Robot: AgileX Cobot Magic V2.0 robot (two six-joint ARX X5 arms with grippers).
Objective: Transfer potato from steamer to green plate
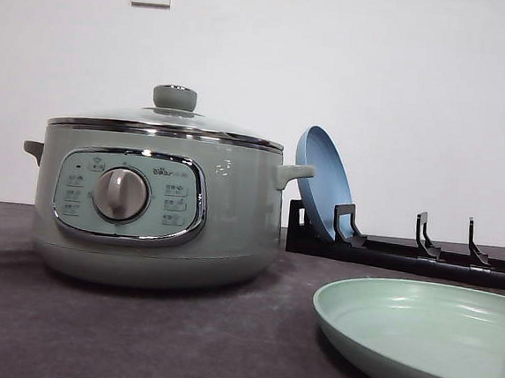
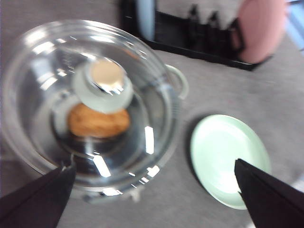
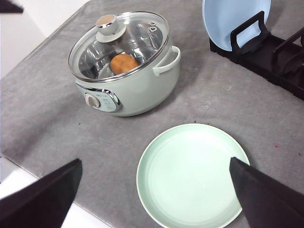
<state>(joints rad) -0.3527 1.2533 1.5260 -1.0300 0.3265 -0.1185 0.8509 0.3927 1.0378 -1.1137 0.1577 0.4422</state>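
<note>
One potato (image 3: 124,62) lies inside the steamer (image 1: 158,207) under the closed glass lid (image 3: 124,45). In the right wrist view its orange-brown skin shows through the glass. Its long axis lies flat on the pot's floor; from above in the left wrist view, where the potato (image 2: 98,120) is blurred, that axis runs from about 9 o'clock to 3 o'clock. Neither end looks more pointed than the other. The lid's green knob (image 1: 175,97) covers part of the potato in the left wrist view, and from the front the pot's solid wall hides it altogether.

There is one steamer, its silver dial (image 1: 120,193) facing the front camera, with a side handle (image 1: 295,172) at 3 o'clock and another at 9 o'clock. It stands on a grey surface (image 1: 133,338).

One green plate (image 3: 193,174) lies flat and bare at roughly 4 o'clock from the steamer, near but apart from it; the front view cuts off its right part.

Behind it, one blue plate (image 1: 321,193) stands on edge in a black rack (image 1: 406,251). A pink object (image 2: 261,28) sits at the rack's far end, cropped and too blurred to name.

The left end effector (image 2: 154,190) hangs above the steamer, fingers spread wide, gripping nothing. The right end effector (image 3: 154,190) hangs above the green plate, likewise wide apart and empty. Only the dark fingertips of each show.
</note>
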